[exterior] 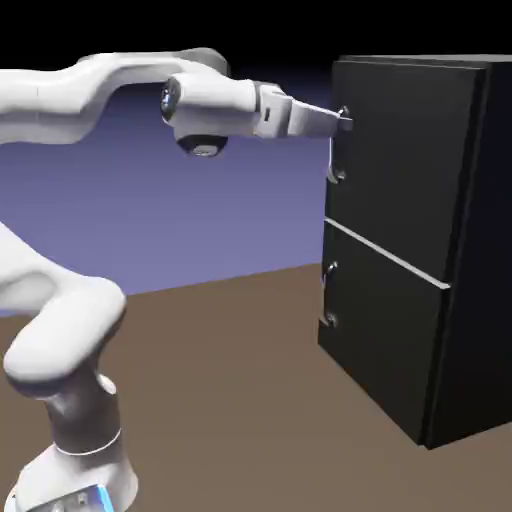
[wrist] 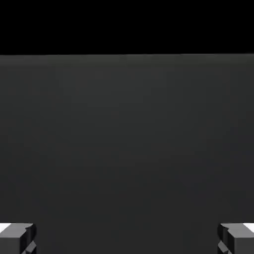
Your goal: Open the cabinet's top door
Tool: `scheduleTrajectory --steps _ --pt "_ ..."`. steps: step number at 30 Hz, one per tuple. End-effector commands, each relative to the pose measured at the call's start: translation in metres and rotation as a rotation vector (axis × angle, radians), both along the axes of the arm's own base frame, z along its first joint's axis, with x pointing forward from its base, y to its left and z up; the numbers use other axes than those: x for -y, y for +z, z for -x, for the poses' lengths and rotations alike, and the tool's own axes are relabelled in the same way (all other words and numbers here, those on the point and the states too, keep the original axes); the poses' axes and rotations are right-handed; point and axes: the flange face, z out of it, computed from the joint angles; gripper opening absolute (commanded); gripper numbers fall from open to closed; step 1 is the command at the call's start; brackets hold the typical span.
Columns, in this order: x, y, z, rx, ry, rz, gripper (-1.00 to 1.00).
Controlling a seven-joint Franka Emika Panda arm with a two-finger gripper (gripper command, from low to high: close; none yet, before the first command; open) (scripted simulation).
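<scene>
Gripper (exterior: pixel 345 121) spread wide, level, tips at upper end of top door's (exterior: pixel 410 160) handle (exterior: pixel 335 165). Contact unclear. Hand view: only dark panel, handle hidden.

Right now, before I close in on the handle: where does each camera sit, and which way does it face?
Exterior view: fixed beside the robot, looking across the floor at the cabinet; most of the white arm and its open gripper at the top door's handle show.
Hand view: on the hand, facing the top door close up; only two grey fingertips show.
Shared: top door and fingertips.
</scene>
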Motion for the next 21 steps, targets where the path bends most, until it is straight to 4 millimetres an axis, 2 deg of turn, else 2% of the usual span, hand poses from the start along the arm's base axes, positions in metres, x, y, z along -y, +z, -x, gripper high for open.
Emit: scheduleTrajectory --steps 1,11,21 --pt "-0.005 0.000 0.000 0.011 0.000 0.001 0.00" --pt "-0.060 -0.016 -0.010 0.094 0.005 0.016 0.00" --pt "-0.121 -0.059 -0.034 0.125 0.019 0.025 0.00"
